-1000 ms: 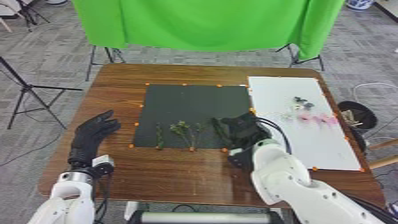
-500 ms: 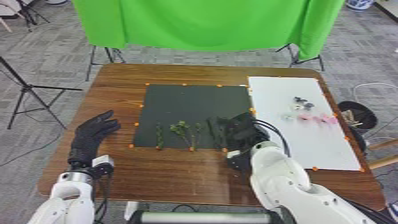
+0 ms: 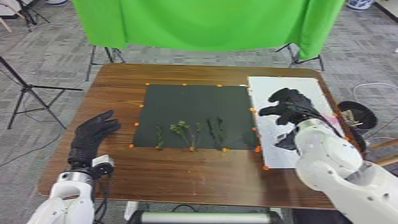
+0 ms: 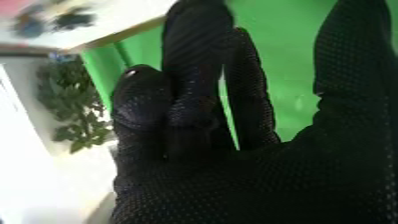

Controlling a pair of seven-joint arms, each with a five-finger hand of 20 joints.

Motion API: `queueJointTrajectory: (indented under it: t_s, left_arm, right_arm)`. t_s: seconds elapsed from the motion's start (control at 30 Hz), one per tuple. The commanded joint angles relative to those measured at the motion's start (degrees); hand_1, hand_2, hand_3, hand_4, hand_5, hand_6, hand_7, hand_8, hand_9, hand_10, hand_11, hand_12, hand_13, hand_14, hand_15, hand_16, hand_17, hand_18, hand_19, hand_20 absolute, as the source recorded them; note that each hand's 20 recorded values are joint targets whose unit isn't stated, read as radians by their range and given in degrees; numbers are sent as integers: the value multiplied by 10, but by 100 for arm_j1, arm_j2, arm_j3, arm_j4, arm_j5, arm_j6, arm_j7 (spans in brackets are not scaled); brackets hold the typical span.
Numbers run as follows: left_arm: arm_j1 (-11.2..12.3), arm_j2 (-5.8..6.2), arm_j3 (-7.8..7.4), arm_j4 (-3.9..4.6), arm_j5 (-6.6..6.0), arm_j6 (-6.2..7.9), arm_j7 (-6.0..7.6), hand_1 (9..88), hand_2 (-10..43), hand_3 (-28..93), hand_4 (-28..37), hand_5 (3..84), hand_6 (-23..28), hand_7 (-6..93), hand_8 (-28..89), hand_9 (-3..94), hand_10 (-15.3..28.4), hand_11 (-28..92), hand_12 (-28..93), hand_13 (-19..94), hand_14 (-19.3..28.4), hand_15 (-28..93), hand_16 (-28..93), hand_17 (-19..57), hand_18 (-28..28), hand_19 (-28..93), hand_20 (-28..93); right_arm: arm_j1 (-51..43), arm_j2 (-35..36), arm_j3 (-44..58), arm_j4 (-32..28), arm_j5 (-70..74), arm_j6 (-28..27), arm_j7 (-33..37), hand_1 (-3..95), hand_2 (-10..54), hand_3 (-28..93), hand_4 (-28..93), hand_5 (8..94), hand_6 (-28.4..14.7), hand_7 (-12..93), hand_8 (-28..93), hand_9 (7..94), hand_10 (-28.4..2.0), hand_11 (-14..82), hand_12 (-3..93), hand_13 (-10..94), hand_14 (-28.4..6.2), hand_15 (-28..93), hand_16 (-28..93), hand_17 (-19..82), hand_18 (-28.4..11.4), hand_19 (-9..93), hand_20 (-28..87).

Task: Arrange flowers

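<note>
brown table (image 3: 195, 175) | green stems (image 3: 186, 132) on dark mat (image 3: 191, 102) | between left hand (image 3: 91, 131) and right hand (image 3: 291, 106) | both unclenched, empty

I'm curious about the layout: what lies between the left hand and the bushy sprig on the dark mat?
Between the left hand and the bushy sprig, the head view shows brown table, part of the dark mat and a slim green stem.
</note>
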Motion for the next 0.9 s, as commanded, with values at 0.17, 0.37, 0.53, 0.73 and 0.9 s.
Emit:
queueJointTrajectory:
  t_s: [0.17, 0.37, 0.53, 0.73, 0.9]
  left_arm:
    - [54, -15, 84, 79, 16, -98, -133, 253, -43, 728, -273, 502, 44, 117, -77, 515, 148, 200, 86, 443, 174, 240, -48, 74, 141, 100, 147]
    - [24, -28, 83, 70, 15, -82, -78, 254, -43, 728, -273, 502, 44, 117, -77, 515, 148, 201, 86, 442, 174, 240, -48, 74, 142, 101, 147]
    - [33, -40, 47, 41, 4, -31, 47, 255, -43, 728, -274, 503, 43, 119, -76, 514, 148, 201, 85, 443, 174, 240, -48, 74, 142, 102, 147]
    - [14, -50, 28, -2, 18, 286, 408, 258, -43, 731, -273, 507, 43, 121, -78, 518, 149, 203, 87, 445, 173, 238, -50, 106, 124, 113, 155]
    - [0, -54, -82, -95, -77, 589, 733, 262, -40, 734, -271, 518, 41, 130, -77, 524, 150, 213, 91, 440, 169, 232, -52, 127, 107, 110, 165]
  right_arm:
    - [69, 251, -154, 698, -200, -248, 236, 308, -95, 686, -94, 487, 2, 142, -66, 466, -188, 100, 212, 744, -103, 605, 270, 553, -150, 928, 341]
    - [105, 194, -305, 887, -236, -214, 305, 325, -95, 690, -98, 478, 2, 144, -67, 476, -187, 106, 213, 750, -100, 616, 260, 556, -149, 926, 340]
    - [36, 199, -507, 947, -444, 460, 267, 398, -95, 698, -125, 514, 11, 174, -80, 545, -173, 144, 203, 785, -86, 617, 251, 577, -138, 929, 337]
    - [21, 192, -743, 1077, -714, 1376, 88, 556, -95, 633, -154, 678, -4, 203, 42, 763, -131, 131, 272, 862, -50, 592, 270, 633, -115, 932, 366]
    - [10, 212, -819, 1096, -878, 1880, -52, 602, -95, 629, -167, 763, -3, 214, 51, 862, -120, 73, 334, 896, -38, 586, 282, 662, -110, 932, 400]
